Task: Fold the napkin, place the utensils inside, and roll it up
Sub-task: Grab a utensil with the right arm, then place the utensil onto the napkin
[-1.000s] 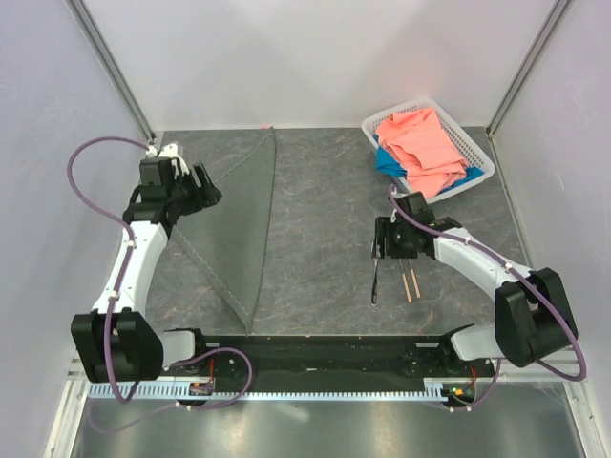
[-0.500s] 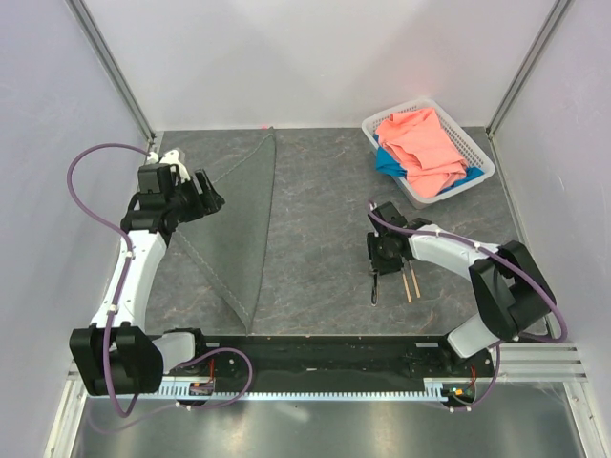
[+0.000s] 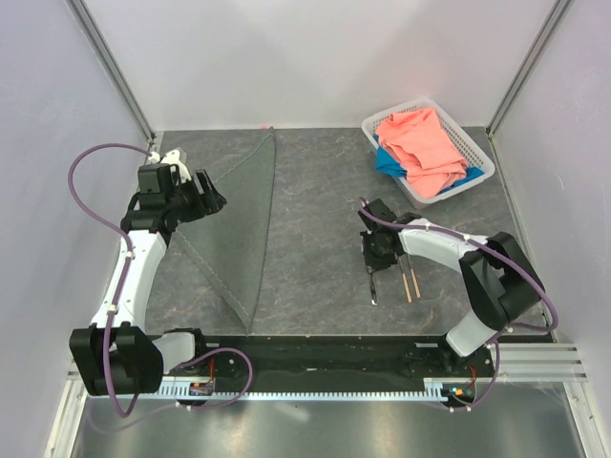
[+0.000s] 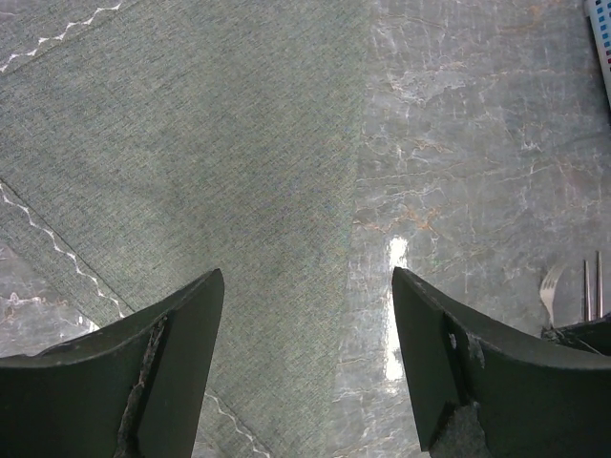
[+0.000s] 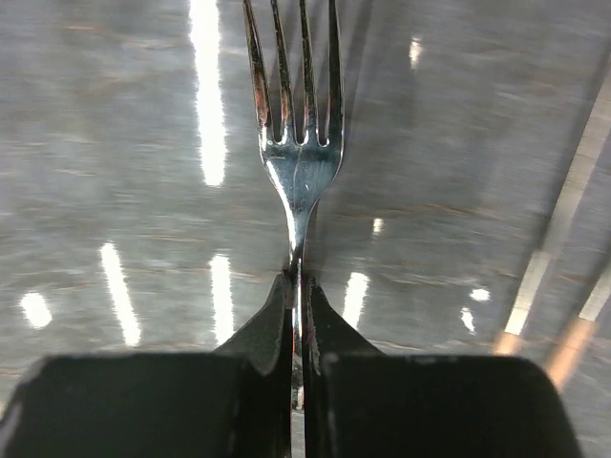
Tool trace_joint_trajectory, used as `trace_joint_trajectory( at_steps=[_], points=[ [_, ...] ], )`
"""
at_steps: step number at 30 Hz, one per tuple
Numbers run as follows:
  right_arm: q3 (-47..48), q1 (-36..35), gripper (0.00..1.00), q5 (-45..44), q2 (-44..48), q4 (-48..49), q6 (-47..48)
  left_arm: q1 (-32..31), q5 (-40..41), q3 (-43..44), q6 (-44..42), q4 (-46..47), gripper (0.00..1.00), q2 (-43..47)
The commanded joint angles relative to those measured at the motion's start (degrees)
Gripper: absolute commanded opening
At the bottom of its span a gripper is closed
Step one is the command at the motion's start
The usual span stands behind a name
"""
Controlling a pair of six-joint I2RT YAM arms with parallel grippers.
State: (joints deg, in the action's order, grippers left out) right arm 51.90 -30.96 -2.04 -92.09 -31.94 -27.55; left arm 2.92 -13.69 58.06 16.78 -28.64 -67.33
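Observation:
The dark grey napkin (image 3: pixel 239 215) lies folded into a triangle on the left half of the table. My left gripper (image 3: pixel 212 194) hovers open over its left part, with nothing between the fingers; the cloth (image 4: pixel 210 162) covers the left part of the left wrist view below that gripper (image 4: pixel 305 277). The silver fork (image 3: pixel 373 286) lies right of centre, and the two wooden chopsticks (image 3: pixel 411 282) lie just to its right. My right gripper (image 3: pixel 374 260) is down on the fork. In the right wrist view the gripper (image 5: pixel 297 281) is shut on the handle of the fork (image 5: pixel 298 143), tines pointing away, chopsticks (image 5: pixel 563 277) at the right edge.
A white basket (image 3: pixel 477 143) stands at the back right with a salmon-pink cloth (image 3: pixel 420 143) over a blue cloth (image 3: pixel 389 164). Grey marbled tabletop (image 3: pixel 325 200) lies between napkin and fork. Walls close in left, right and behind.
My right gripper has shifted left from over the chopsticks to the fork and shut on its handle. The left arm has barely moved and stays open.

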Motion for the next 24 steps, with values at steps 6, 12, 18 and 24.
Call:
trace_joint_trajectory(
  at_steps=[6, 12, 18, 24],
  points=[
    [12.3, -12.5, 0.0, 5.4, -5.5, 16.4, -16.8, 0.2, -3.1, 1.2, -0.5, 1.0, 0.79, 1.2],
    [27.8, -19.4, 0.0, 3.4, -18.5, 20.7, -25.4, 0.2, -2.8, 1.0, -0.4, 1.0, 0.79, 2.2],
    [42.7, -22.6, 0.0, 0.3, -29.9, 18.6, -29.9, 0.2, -2.9, 1.0, -0.3, 1.1, 0.79, 2.7],
    [51.2, -22.6, 0.0, -1.0, -36.6, 17.3, -32.2, 0.2, -4.0, 1.0, 0.1, 1.2, 0.79, 2.6]
  ],
)
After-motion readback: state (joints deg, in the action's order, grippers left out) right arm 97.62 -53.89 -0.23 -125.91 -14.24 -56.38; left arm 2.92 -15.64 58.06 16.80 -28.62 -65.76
